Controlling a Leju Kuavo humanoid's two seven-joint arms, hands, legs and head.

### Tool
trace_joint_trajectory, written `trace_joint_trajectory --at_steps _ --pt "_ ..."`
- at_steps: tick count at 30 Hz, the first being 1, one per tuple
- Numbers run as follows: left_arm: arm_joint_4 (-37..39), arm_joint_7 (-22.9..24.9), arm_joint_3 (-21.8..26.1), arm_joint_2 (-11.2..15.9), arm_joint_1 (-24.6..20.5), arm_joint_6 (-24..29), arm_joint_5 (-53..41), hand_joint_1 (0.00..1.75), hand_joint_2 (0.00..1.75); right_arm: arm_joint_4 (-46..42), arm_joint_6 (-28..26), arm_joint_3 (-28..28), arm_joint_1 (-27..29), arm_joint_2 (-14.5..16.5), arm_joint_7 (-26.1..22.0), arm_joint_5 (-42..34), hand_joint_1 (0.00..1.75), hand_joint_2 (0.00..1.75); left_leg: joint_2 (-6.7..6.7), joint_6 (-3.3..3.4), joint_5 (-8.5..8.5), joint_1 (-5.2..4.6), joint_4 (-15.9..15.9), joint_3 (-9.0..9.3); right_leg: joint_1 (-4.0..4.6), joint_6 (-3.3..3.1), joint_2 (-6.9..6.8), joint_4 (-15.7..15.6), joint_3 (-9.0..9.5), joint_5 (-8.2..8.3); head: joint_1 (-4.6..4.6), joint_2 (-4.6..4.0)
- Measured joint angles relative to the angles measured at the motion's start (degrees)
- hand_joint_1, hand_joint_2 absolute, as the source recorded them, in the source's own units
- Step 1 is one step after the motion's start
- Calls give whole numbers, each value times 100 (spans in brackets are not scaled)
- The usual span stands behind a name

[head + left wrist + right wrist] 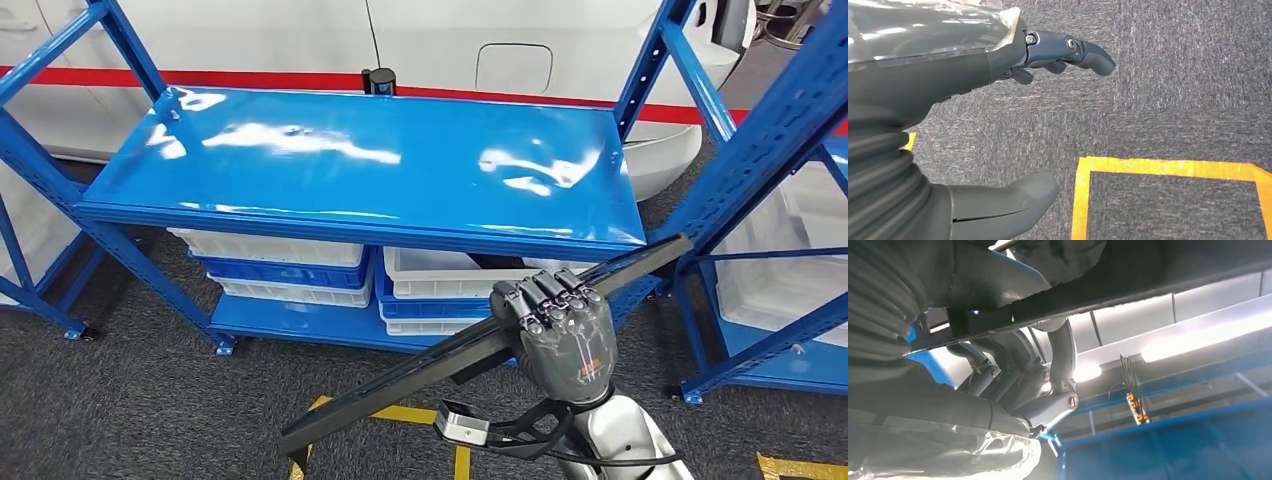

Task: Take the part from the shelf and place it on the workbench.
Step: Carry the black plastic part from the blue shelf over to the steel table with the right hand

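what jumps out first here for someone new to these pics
The right hand grips a long black bar, held slantwise low in the head view. Behind it stands a glossy blue shelf with a bare top, white bins stacked beneath.

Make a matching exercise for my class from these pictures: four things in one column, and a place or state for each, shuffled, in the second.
Things
1. long black bar-shaped part
2. glossy blue metal shelf top
3. white plastic bins
4. yellow floor tape

Places or states
A. stacked on the lower shelf level
B. bare, reflecting light
C. gripped by the right hand
D. stuck on the grey carpet

Pairs: 1-C, 2-B, 3-A, 4-D
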Motion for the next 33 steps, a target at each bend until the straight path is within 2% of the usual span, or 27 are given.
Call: trace_joint_trajectory --at_steps 1,2,3,5,6,7,8,10,11,12,13,14,16,17,18,20,21,22,23,24,26,27,28,29,31,32,33 --pt "0 0 0 2 5 0 6 0 175 0 0 1 0 -1 0 -1 175 175 -13 -27 -71 15 47 -33 -21 -63 -4 -2 -36 37 -12 0" --pt "0 0 1 4 9 0 10 0 175 -1 0 1 0 -2 1 -3 175 175 -32 -55 -252 28 183 -88 -44 -140 -12 -8 -78 89 -27 0" --pt "1 0 1 5 11 0 15 0 175 -1 0 1 -2 -2 1 -6 175 175 -53 -84 -521 42 428 -171 -56 -206 -21 -10 -123 149 -48 0" --pt "2 0 1 3 13 0 17 0 175 -1 0 3 0 -2 2 -11 175 175 -83 -134 -1041 58 1106 -340 -34 -277 -26 -4 -253 269 -83 0" --pt "2 0 1 4 13 0 19 0 175 -1 0 4 1 -2 2 -11 175 175 -90 -150 -1141 66 1384 -376 -24 -279 -27 1 -329 329 -89 0" --pt "2 0 0 4 13 0 20 0 175 0 -1 4 2 -2 2 -13 175 175 -95 -156 -1111 72 1513 -338 -17 -272 -26 6 -403 386 -90 0" --pt "2 0 -1 5 12 0 21 0 175 0 -1 4 4 -2 2 -14 175 175 -96 -152 -987 76 1457 -205 -14 -258 -22 12 -473 440 -92 0" --pt "2 0 -3 6 7 0 21 0 175 -3 -2 4 8 -2 2 -15 175 175 -108 -110 -744 77 849 314 -12 -216 -13 20 -583 536 -101 0" --pt "2 0 -4 7 2 0 21 0 175 -5 -2 4 6 -2 3 -15 175 175 -120 -78 -723 68 440 604 -3 -184 -11 24 -618 577 -105 0" --pt "2 0 -5 8 -1 0 21 0 175 -9 -2 4 5 -2 4 -15 175 175 -131 -45 -746 51 129 808 5 -143 -13 19 -639 624 -104 0" --pt "2 0 -6 8 -3 0 20 0 175 -13 -1 5 3 1 8 -13 175 175 -139 -10 -785 29 -60 917 7 -101 -18 10 -652 671 -104 0" --pt "2 0 -6 8 -3 1 20 0 175 -15 -1 8 2 3 11 -11 175 175 -139 29 -781 4 -137 935 7 -52 -22 -6 -661 722 -102 0" --pt "3 1 -5 1 0 3 20 0 175 -21 4 10 7 4 19 -2 175 175 -110 129 -658 -1 -191 862 15 12 -22 9 -713 736 -102 0" --pt "3 2 -6 -1 -1 5 20 0 175 -22 10 9 8 3 24 4 175 175 -89 188 -577 4 -223 810 23 4 -19 121 -782 612 -96 0" --pt "3 2 -7 -1 -2 7 21 0 175 -24 16 8 9 0 29 10 175 175 -69 233 -490 12 -250 741 31 -31 -17 349 -879 393 -90 0" --pt "3 2 -8 6 -3 9 18 0 175 -24 28 7 16 -2 38 19 175 175 -44 284 -343 1 -249 570 19 -105 -17 1065 -1091 -129 -83 0" --pt "3 3 -9 8 -2 9 15 0 175 -24 32 7 23 -3 40 22 175 175 -37 283 -271 -2 -245 475 14 -95 -17 1398 -1143 -276 -83 0" --pt "4 3 -10 7 -2 8 10 0 175 -24 36 7 29 -3 43 27 175 175 -29 279 -203 -4 -239 381 9 -53 -17 1590 -1124 -311 -85 0" --pt "4 4 -11 5 -2 7 7 0 175 -24 38 7 32 -4 46 31 175 175 -23 267 -137 -5 -233 289 7 9 -17 1596 -1012 -249 -83 0" --pt "4 4 -14 3 -2 4 4 0 175 -24 39 6 34 -4 50 34 175 175 -20 251 -73 -4 -226 205 6 68 -18 1388 -793 -129 -84 0" --pt "4 4 -18 -1 -4 1 4 0 175 -30 38 4 33 -7 55 36 175 175 -22 202 40 -17 -193 66 20 106 -20 539 -138 4 -87 0" --pt "4 4 -20 -1 -5 1 7 0 175 -38 36 2 33 -8 55 34 175 175 -24 172 97 -28 -178 18 36 83 -16 143 126 -8 -102 0" --pt "4 4 -22 0 -5 2 10 0 175 -45 34 -1 34 -11 55 31 175 175 -25 143 149 -37 -169 -13 54 49 -10 -129 280 -48 -124 1" --pt "4 4 -23 1 -3 3 18 0 175 -51 34 -4 34 -15 55 23 175 175 -25 112 201 -44 -172 -31 77 14 -4 -244 316 -70 -159 1" --pt "4 4 -22 7 6 6 43 0 175 -52 34 -6 31 -23 50 -10 175 175 -38 44 227 -25 -166 -73 36 -76 -9 -259 230 0 -238 1" --pt "4 3 -22 11 11 8 57 0 175 -51 34 -5 27 -25 46 -29 175 175 -51 7 107 -11 -93 -116 5 -137 -20 -258 193 55 -270 1" --pt "4 2 -21 14 15 10 68 0 175 -50 34 -5 20 -24 43 -45 175 175 -68 -30 -129 5 89 -185 -30 -195 -32 -263 148 120 -296 0"
